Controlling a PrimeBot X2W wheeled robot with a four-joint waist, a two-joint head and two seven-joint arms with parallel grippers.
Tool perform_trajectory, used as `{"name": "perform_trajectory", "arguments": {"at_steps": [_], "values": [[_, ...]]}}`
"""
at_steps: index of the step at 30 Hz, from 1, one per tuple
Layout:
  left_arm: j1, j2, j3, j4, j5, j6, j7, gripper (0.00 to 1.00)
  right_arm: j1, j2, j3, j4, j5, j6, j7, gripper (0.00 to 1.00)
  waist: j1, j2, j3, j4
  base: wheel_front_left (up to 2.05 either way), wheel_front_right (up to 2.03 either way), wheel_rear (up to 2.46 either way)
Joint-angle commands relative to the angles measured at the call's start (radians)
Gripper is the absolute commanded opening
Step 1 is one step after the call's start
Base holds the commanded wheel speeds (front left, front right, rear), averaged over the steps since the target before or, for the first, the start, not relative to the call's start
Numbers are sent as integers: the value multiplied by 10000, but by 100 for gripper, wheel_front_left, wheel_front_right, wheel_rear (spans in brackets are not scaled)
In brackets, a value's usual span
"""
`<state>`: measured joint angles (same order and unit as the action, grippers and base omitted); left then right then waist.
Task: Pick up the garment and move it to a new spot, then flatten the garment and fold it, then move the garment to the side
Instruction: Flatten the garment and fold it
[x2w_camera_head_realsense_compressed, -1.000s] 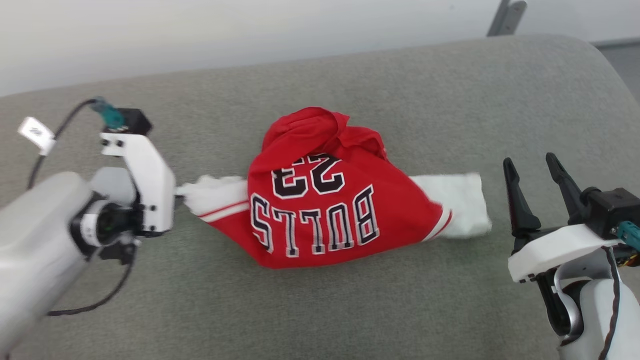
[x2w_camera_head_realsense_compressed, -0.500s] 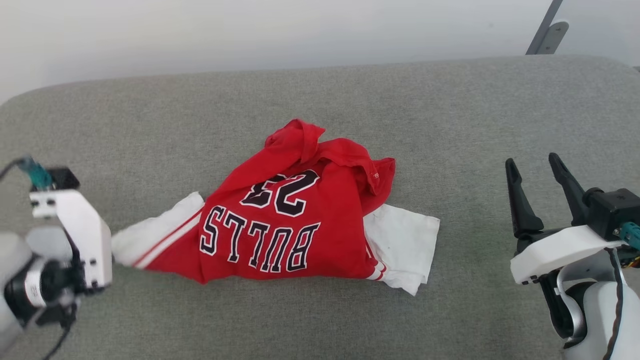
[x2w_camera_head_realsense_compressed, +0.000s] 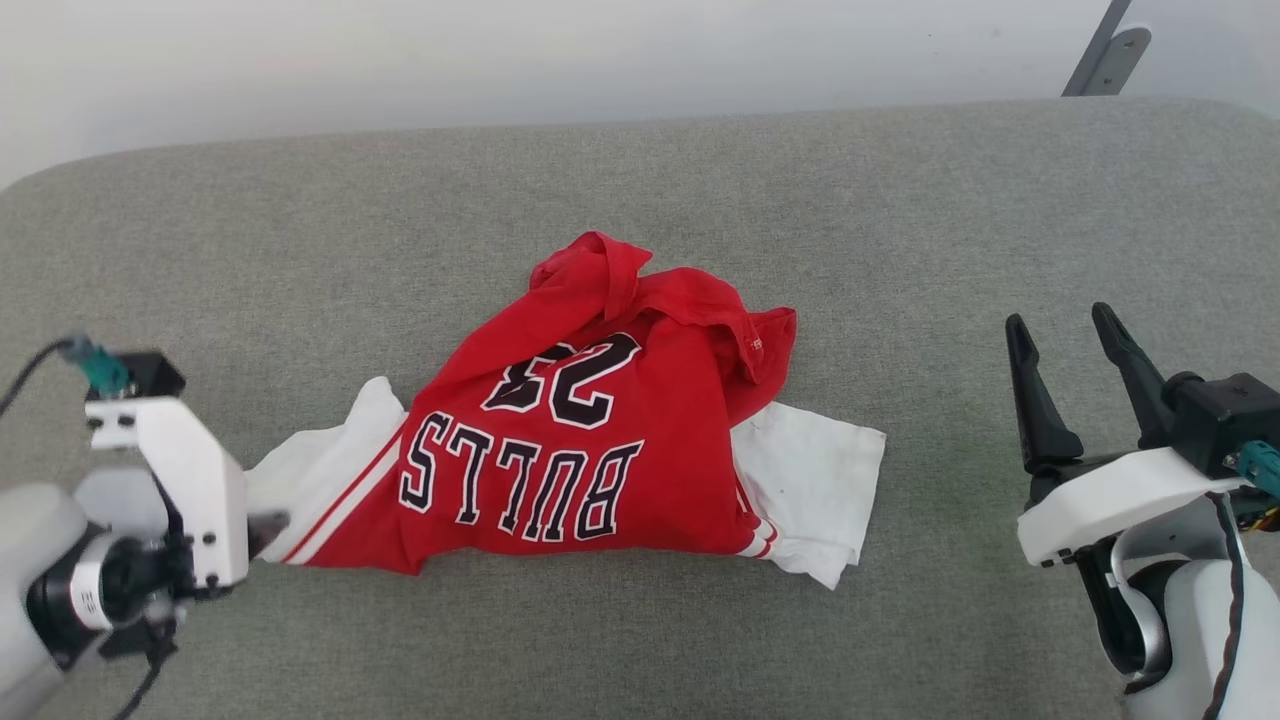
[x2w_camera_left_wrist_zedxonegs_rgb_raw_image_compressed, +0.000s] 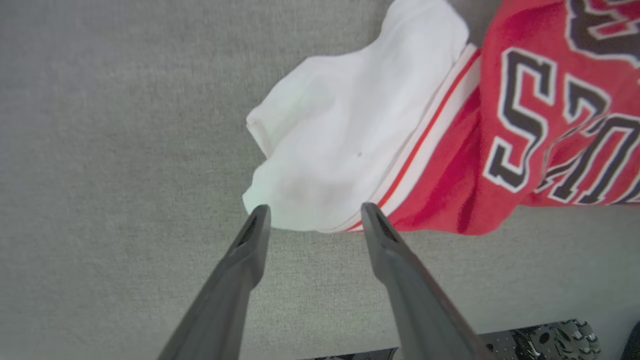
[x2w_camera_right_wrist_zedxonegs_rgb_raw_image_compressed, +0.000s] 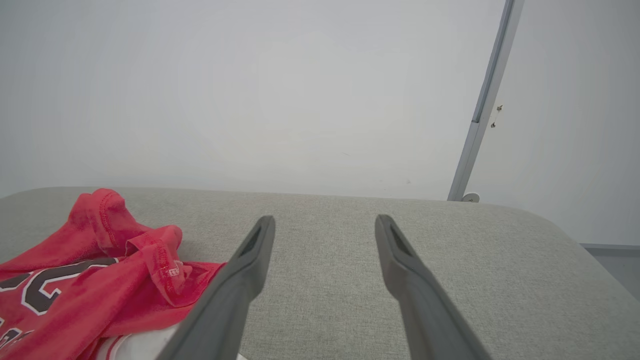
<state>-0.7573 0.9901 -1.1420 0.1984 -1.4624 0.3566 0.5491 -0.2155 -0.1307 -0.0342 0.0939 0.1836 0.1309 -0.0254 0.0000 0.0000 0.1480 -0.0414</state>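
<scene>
Letting go just happened: my left fingers (x2w_camera_left_wrist_zedxonegs_rgb_raw_image_compressed: 254, 237) now spread at the white sleeve (x2w_camera_left_wrist_zedxonegs_rgb_raw_image_compressed: 340, 130) edge, holding nothing | right fingers (x2w_camera_head_realsense_compressed: 1032, 400) spread, empty | garment (x2w_camera_head_realsense_compressed: 590, 440) bunched at middle of surface (x2w_camera_head_realsense_compressed: 900, 200) | flattening next, I reckon.

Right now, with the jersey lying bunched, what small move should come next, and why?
Probably draw the left claw back off the white sleeve: its jaws stand open at the sleeve's edge, gripping nothing, and the garment lies bunched on the grey cushion, so flattening comes next.
</scene>
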Motion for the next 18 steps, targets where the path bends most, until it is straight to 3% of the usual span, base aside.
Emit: {"name": "perform_trajectory", "arguments": {"at_steps": [1, 5, 10, 16, 18], "values": [[-242, 89, 72, -140, 212, 26, -36, 100, -60, -22, 10, -19, 0, -3, -29, 100, 0, 0, 5, -7, 0, 0, 0], [-872, 74, 51, -857, 651, 118, 236, 100, -95, -6, 7, -3, 11, -1, -56, 100, 0, 0, 49, -53, 0, 0, 0], [-1820, -505, -224, -1350, 1524, -101, 606, 100, -182, 43, 89, -11, 38, -3, -130, 100, 0, 0, 164, -203, 0, 0, 0], [-2650, -1588, -599, -423, 2230, -654, 844, 100, -463, 128, 389, -18, 94, -3, -309, 100, 0, 0, 480, -692, 0, 0, 0], [-2717, -1713, -665, -231, 2257, -683, 989, 100, -499, 147, 461, -11, 93, -3, -328, 100, 0, 0, 541, -809, 0, 0, 0]]}}
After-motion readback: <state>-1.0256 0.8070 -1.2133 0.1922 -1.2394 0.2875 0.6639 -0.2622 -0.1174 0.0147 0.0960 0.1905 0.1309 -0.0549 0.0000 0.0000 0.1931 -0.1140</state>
